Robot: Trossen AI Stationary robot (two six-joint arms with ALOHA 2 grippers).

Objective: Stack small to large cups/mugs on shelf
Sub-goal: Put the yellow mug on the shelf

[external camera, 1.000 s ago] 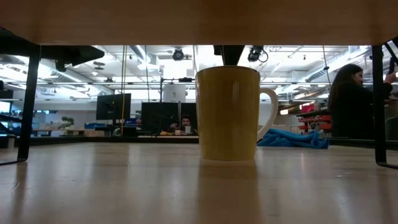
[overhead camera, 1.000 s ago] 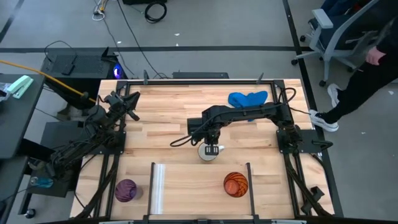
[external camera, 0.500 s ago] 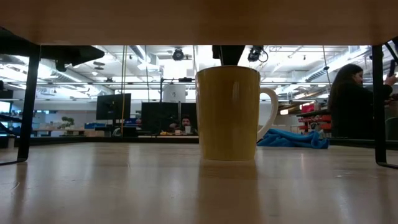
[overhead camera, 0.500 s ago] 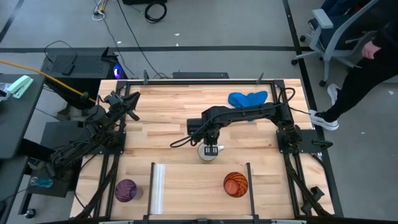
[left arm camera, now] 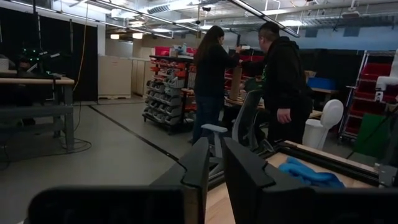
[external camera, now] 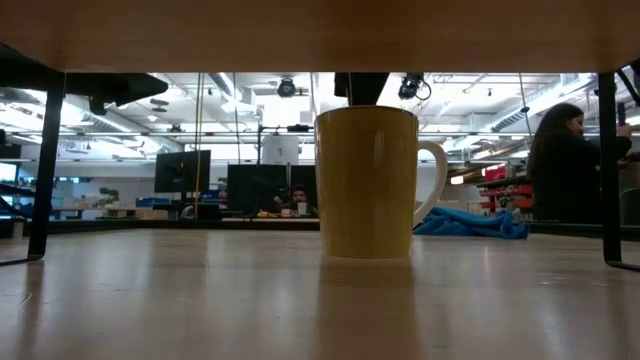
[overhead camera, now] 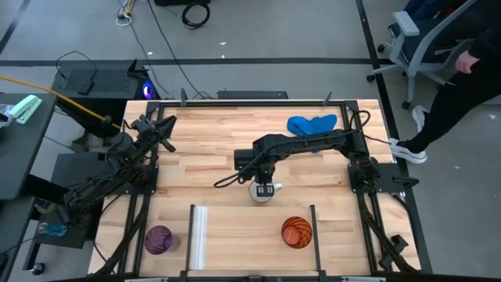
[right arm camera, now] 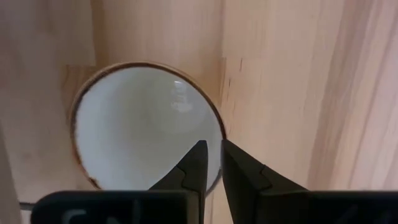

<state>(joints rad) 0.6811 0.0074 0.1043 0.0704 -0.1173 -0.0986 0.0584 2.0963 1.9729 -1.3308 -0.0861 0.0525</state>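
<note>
The yellow mug (external camera: 366, 180) stands upright on its base at the table's middle, just beyond the shelf (overhead camera: 250, 235). My right gripper (right arm camera: 211, 146) points down over it, nearly shut. The orange cup (overhead camera: 297, 232) stands on the shelf by the thin dark post (overhead camera: 313, 227). The purple cup (overhead camera: 159, 239) stands left of the pale strip (overhead camera: 198, 235). My left gripper (left arm camera: 212, 144) waits at the table's left edge, pointing out over the table, with a narrow gap and nothing between its fingers. My right gripper hovers above the mug, holding nothing. The fingers come from above, pointing down, and stay above the very top of the wall (external camera: 362, 108). The mug stands upright with its base on the table.
A blue cloth (overhead camera: 311, 124) lies at the far right of the table. Dark frame posts (external camera: 44, 170) stand at the table's sides. People stand in the room beyond the table. Bare wood lies between the pale strip and the orange cup.
</note>
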